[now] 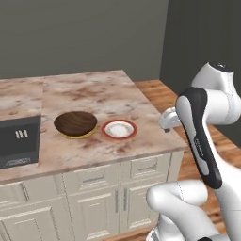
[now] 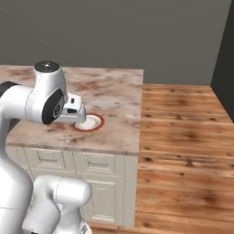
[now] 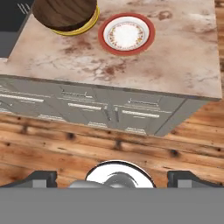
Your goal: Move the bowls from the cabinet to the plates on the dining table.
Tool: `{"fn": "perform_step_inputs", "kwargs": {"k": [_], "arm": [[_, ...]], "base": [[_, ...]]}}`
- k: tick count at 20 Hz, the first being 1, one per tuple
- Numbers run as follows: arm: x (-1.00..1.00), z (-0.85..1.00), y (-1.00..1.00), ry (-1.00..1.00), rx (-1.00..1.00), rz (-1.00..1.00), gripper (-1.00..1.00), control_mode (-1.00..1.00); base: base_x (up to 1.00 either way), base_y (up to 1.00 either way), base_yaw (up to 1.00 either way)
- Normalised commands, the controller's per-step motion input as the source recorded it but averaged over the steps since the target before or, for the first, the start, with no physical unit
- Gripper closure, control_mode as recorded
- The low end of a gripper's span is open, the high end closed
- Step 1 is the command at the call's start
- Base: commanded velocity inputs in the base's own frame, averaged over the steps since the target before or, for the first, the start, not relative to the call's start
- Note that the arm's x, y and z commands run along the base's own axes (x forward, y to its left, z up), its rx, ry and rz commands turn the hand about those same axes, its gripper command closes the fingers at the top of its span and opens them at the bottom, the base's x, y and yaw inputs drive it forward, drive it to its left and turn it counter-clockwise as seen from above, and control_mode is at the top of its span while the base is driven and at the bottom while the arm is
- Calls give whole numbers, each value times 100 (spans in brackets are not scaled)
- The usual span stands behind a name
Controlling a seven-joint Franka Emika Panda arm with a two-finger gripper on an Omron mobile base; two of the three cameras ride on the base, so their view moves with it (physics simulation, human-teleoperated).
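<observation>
Left to right across the marbled dining-table surface [image 1: 94, 89]: a dark grey appliance [image 1: 18, 141] sits at the left edge; beside it the wide dark-brown wooden bowl [image 1: 76, 123] rests on the yellow-rimmed plate [image 1: 80, 136], of which only a thin rim shows beneath it, so this half of the task appears complete. Just to its right, close but apparently not touching, lies the red-rimmed plate [image 1: 119, 129], bare and evidently awaiting the second, cream-green bowl. Further right, off the surface's edge and over the wooden floor [image 2: 183, 137], hangs the end effector [image 3: 112, 177]; in the hand view its dark fingertips [image 3: 41, 178] stand wide apart and nothing lies between them, so it is open and carries nothing. The arm is folded back clear of the dishes, which suits a turn away to fetch the remaining bowl. Beige drawer fronts [image 1: 94, 181] run below the surface. Nothing stands between the arm and the empty plate; the seated wooden bowl is its nearest neighbour.
</observation>
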Motion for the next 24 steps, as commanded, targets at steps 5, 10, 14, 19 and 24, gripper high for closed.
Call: {"fn": "perform_step_inputs", "kwargs": {"k": [5, 10, 14, 19, 24], "arm": [[0, 0, 0, 0, 0, 0, -100, 100], [0, 0, 0, 0, 0, 0, -100, 100], [0, 0, 0, 0, 0, 0, -100, 100], [0, 0, 0, 0, 0, 0, -100, 100], [0, 0, 0, 0, 0, 0, -100, 100]], "base": [[-45, -40, -20], [-15, -43, -48], [-2, -41, -51], [0, -58, -56], [-7, -57, -59]]}}
